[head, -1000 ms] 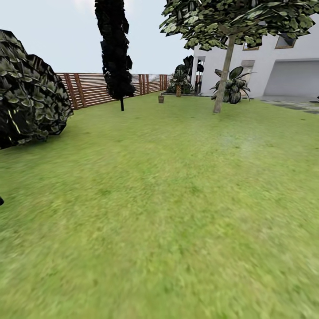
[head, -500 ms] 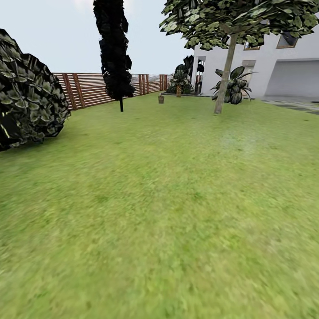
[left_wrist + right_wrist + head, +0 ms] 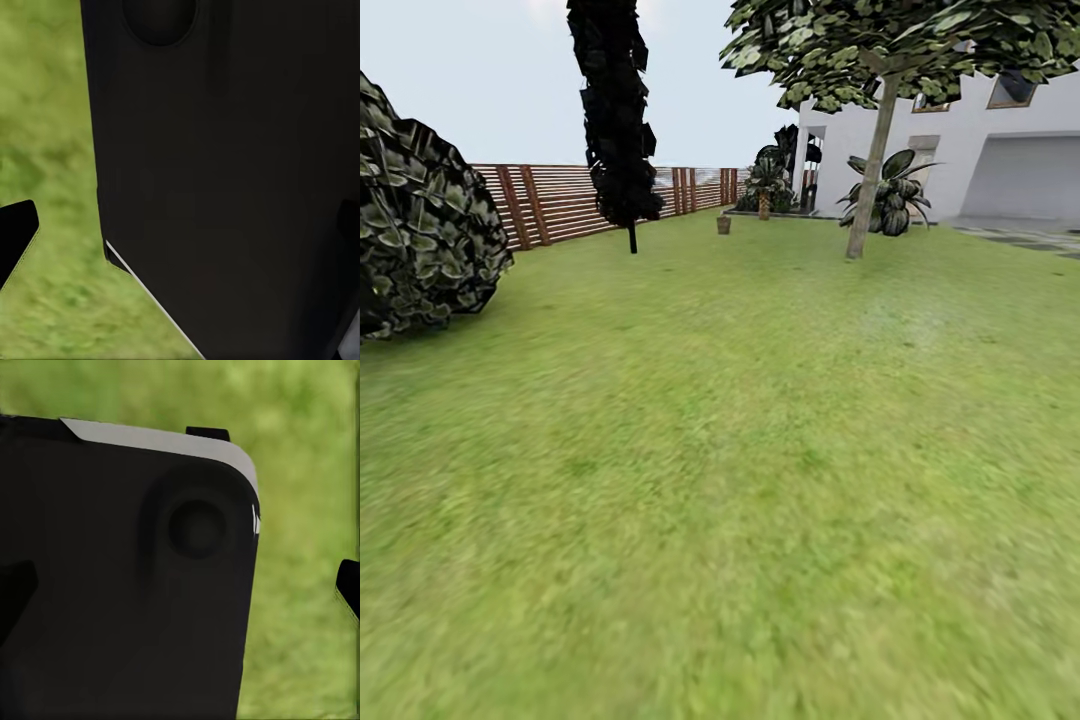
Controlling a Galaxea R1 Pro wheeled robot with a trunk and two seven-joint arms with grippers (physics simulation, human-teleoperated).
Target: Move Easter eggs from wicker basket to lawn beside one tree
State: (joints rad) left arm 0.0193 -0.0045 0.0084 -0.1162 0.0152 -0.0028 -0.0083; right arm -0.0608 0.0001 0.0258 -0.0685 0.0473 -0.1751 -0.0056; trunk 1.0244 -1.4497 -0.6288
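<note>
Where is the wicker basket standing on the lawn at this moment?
In the head view the wicker basket stands far off on the lawn, near the middle of the picture, between the dark thin-trunked tree and the pale-trunked tree, before the wooden fence.

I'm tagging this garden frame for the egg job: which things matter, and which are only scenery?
Job:
small brown wicker basket, far off
mottled green lawn
pale straight-trunked tree

Scenery:
brown slatted wooden fence
dark rounded bush
white house

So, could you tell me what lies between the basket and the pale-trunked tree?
Head view: only bare lawn between basket and tree.
</note>
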